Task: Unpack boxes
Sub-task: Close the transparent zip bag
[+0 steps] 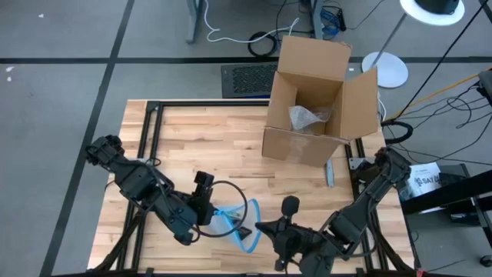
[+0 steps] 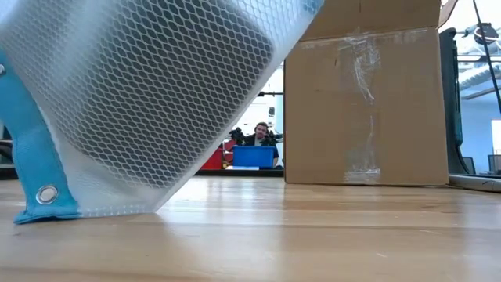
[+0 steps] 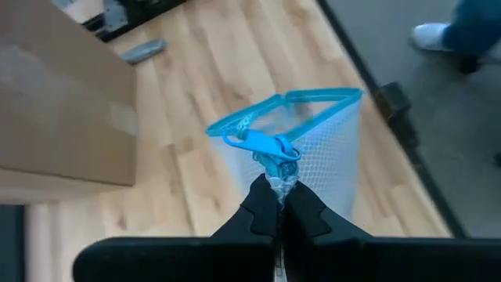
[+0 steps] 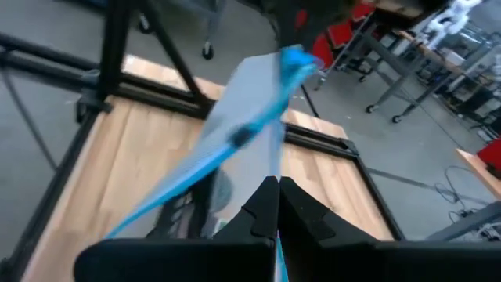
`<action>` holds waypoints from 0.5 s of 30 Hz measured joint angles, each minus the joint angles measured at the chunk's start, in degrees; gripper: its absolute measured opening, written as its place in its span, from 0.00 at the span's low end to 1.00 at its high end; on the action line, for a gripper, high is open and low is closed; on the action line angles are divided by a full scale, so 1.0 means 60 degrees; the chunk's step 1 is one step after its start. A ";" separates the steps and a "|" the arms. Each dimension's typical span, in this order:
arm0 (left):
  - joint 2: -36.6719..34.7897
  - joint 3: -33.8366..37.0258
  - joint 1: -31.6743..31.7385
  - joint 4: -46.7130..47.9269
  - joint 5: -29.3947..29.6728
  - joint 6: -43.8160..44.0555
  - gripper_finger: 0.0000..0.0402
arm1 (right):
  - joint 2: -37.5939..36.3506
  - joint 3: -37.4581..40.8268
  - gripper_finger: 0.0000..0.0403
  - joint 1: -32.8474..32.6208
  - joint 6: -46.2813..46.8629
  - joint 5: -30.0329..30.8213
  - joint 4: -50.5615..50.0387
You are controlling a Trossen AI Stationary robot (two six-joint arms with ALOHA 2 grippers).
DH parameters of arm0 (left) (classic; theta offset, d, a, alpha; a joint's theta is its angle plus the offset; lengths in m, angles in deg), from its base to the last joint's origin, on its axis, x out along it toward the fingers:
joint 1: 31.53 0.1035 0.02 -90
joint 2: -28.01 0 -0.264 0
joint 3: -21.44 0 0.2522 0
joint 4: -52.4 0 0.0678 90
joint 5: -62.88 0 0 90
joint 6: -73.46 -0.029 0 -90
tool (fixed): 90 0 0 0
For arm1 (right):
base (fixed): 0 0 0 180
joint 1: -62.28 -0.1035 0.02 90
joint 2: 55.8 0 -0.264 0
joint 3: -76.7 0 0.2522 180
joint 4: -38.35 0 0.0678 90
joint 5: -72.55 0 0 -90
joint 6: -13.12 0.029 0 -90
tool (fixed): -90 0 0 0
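The box (image 1: pixel 319 108) stands open at the counter's (image 1: pixel 200 146) far right, crumpled wrap (image 1: pixel 307 117) still inside; the mesh pouch (image 1: pixel 234 223) is already out, near front, pinched by both left tool (image 1: pixel 211 211) and right tool (image 1: pixel 265 229)

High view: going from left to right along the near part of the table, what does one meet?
Left hand shut on the pouch → pouch → right hand shut on the pouch. The box stands farther back, to the right.
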 joint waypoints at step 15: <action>0.0000 0.0000 0.0143 -0.0136 -0.0947 0.0033 0.00 | 0.0086 0.0000 0.24 0.0960 -0.0772 -0.1654 0.2265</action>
